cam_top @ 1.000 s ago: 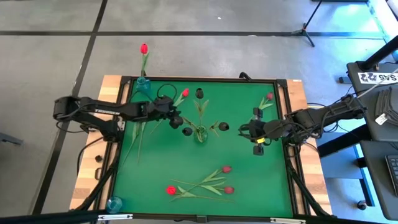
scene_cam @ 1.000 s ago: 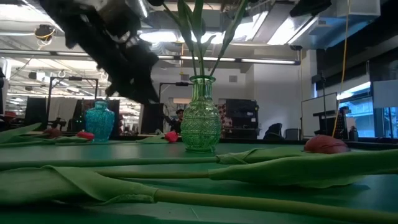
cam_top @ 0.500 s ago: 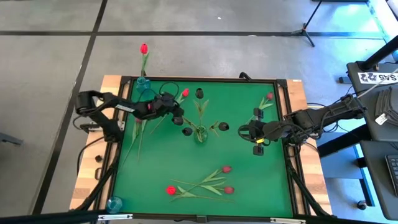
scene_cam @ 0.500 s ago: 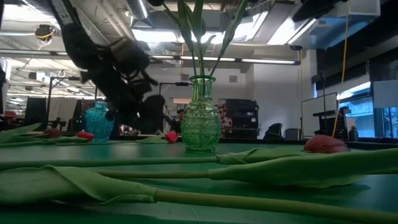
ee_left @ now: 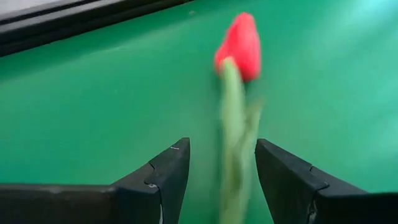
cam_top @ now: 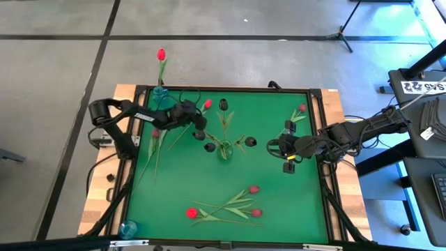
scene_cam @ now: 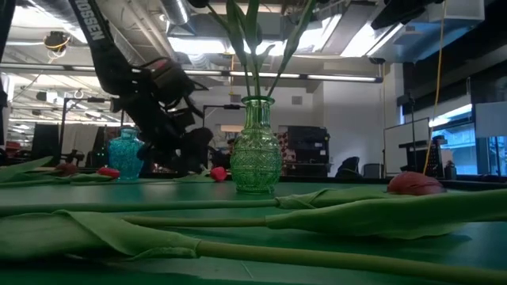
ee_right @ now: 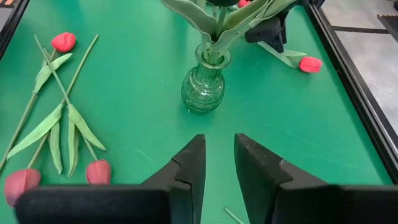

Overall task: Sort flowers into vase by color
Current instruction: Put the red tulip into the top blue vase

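Note:
A red tulip lies flat on the green mat near the far edge, head (cam_top: 207, 104) (ee_left: 239, 46) toward the far side. My left gripper (cam_top: 198, 125) (ee_left: 221, 180) is low over it, open, one finger on each side of its stem (ee_left: 232, 124); I cannot tell whether either finger touches. A clear green vase (cam_top: 224, 150) (scene_cam: 255, 150) holds dark tulips. A blue vase (cam_top: 160, 94) at the far left holds one red tulip (cam_top: 161, 54). My right gripper (cam_top: 289, 155) (ee_right: 219, 168) hovers right of the green vase, slightly open, holding nothing.
Several red tulips (cam_top: 230, 206) lie crossed near the front edge, their stems filling the low view's foreground. Another red tulip (cam_top: 301, 109) lies at the far right. A second blue vase (cam_top: 127, 228) stands off the mat's near left corner. A raised dark frame (cam_top: 320, 139) rims the mat.
My left gripper has come down toward the mat and tipped more steeply, moving a little toward the far edge, until its fingers straddle the red tulip's stem. The tulip has not moved.

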